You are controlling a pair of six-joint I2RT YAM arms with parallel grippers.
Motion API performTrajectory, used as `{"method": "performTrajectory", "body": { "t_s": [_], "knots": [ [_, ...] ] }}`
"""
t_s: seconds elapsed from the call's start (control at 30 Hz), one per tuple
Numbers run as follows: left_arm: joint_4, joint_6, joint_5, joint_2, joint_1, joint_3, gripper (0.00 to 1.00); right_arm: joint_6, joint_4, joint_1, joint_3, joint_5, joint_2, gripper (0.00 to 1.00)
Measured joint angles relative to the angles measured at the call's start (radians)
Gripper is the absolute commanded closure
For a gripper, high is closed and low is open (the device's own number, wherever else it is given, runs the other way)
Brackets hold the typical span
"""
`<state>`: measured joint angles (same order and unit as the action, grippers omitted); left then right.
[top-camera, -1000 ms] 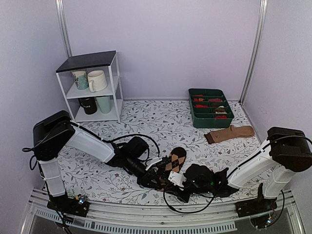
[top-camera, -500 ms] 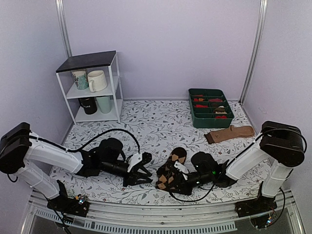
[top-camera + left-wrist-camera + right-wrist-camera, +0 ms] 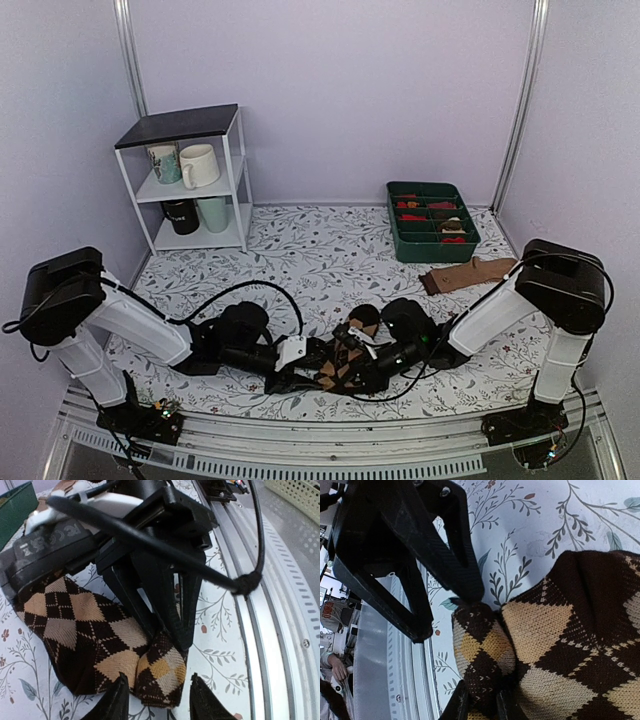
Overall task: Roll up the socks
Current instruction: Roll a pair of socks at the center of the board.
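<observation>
Pinching the socks [image 3: 560, 630], the right pincer [image 3: 481, 701] is clamped; left pincer [image 3: 159, 697] gapes apart.

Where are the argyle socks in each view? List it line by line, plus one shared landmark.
Top external: socks low centre, near the front edge.
Left wrist: socks lower left, folded end at bottom centre.
Right wrist: socks right and bottom, folded end at bottom centre.
Shared landmark: the metal rail along the table's near edge.

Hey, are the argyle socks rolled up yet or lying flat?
Barely started. One end of the socks is curled into a small fold pinched by the right gripper; the rest lies flat on the table.
</observation>
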<state>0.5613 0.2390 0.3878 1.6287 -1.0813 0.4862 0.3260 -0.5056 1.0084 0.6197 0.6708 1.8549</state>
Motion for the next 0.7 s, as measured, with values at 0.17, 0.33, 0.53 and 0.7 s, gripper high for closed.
{"method": "performTrajectory", "body": {
  "t_s": [0.17,0.33,0.53,0.7],
  "knots": [
    [-0.003,0.027,0.01,0.041,-0.006,0.036,0.58,0.0,0.024,-0.009,0.019,0.035,0.013,0.88],
    [-0.025,0.038,0.011,0.053,-0.017,0.043,0.58,0.0,0.042,-0.023,0.034,0.072,0.027,0.88],
    [-0.04,0.037,0.016,0.054,-0.022,0.042,0.62,0.0,0.061,-0.036,0.047,0.109,0.041,0.88],
    [-0.05,0.034,0.02,0.075,-0.025,0.052,0.68,0.0,0.077,-0.042,0.058,0.13,0.049,0.88]
  ]
}}
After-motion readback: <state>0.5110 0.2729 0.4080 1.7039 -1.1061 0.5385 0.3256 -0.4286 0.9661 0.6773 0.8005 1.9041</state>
